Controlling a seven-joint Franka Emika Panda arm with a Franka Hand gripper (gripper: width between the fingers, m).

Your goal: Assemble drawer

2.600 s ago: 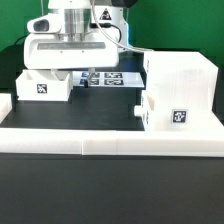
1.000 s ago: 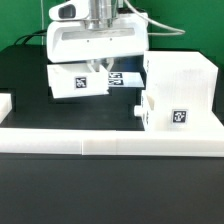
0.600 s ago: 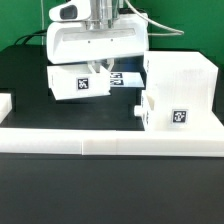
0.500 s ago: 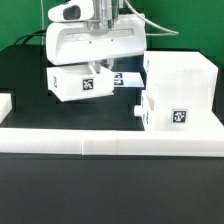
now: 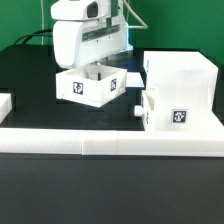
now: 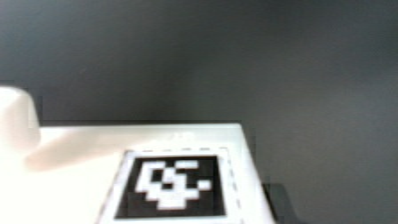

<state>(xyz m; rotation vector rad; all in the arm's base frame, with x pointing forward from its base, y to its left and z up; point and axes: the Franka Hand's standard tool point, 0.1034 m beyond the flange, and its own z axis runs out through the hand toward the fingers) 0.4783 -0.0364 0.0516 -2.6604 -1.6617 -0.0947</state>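
My gripper (image 5: 97, 72) reaches down into a small white open-top tray (image 5: 86, 90) and is shut on its wall, holding it turned with one corner toward the camera, just left of the tall white case (image 5: 185, 75). The tray's side tags face forward. A tag is on the front of the case. In the wrist view a white face of the held tray (image 6: 89, 150) with its black-and-white tag (image 6: 173, 185) fills the lower part over the dark table. One of my fingertips shows there at the left edge.
A long low white rail (image 5: 110, 148) runs along the table's front, and a short white rail piece (image 5: 5, 105) lies at the exterior view's left. The marker board (image 5: 131, 79) lies behind the held tray, mostly hidden by it.
The gripper took the small tray from the exterior view's left and carried it right toward the case. In the last half second the tray turned, so a corner now faces forward.
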